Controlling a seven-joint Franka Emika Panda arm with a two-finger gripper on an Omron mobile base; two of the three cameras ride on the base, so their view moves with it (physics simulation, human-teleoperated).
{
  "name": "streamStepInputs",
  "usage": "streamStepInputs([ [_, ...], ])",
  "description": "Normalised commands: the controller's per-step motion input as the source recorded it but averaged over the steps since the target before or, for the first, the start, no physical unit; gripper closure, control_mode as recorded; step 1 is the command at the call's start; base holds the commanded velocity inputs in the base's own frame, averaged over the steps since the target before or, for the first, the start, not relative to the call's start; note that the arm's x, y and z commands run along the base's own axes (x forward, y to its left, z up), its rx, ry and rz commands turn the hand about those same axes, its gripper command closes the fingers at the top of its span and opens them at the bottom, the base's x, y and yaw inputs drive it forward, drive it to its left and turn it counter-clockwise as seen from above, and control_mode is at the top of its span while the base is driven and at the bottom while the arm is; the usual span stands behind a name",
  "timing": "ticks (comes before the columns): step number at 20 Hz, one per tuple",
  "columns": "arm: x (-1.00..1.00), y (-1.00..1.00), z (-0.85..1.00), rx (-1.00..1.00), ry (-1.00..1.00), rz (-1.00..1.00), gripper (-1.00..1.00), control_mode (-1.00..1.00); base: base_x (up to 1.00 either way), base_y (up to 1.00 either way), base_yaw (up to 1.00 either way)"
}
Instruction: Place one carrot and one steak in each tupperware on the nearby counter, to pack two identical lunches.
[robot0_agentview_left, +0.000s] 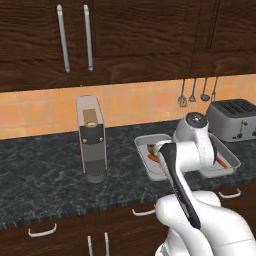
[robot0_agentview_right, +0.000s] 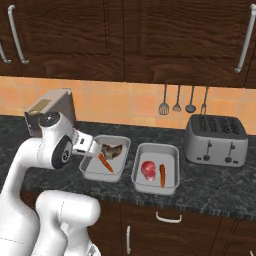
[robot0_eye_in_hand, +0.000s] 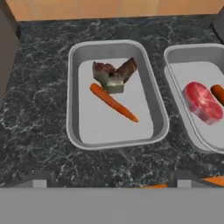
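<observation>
Above the left tupperware (robot0_eye_in_hand: 74, 109), the gripper (robot0_eye_in_hand: 111, 183) is hanging wide open, holding nothing. Inside are a stiff, light carrot (robot0_eye_in_hand: 113, 103), best pinched across its middle, and at 12 o'clock a soft, slippery brown steak (robot0_eye_in_hand: 113, 75). At 3 o'clock, the second tupperware (robot0_eye_in_hand: 175, 94) is holding a pink steak (robot0_eye_in_hand: 202, 103). On the desk (robot0_eye_in_hand: 35, 127), nothing is blocking.

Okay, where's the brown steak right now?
The brown steak lies in the left tupperware in the hand view, at its far end, just above the carrot, with the coffee machine further left on the counter.
</observation>
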Motion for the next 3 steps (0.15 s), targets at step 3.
streamStepInputs([
  [3,0.0,-0.32,0.21,0.01,-0.31,-0.09,-1.0,-1.0,0.0,0.0,0.0],
])
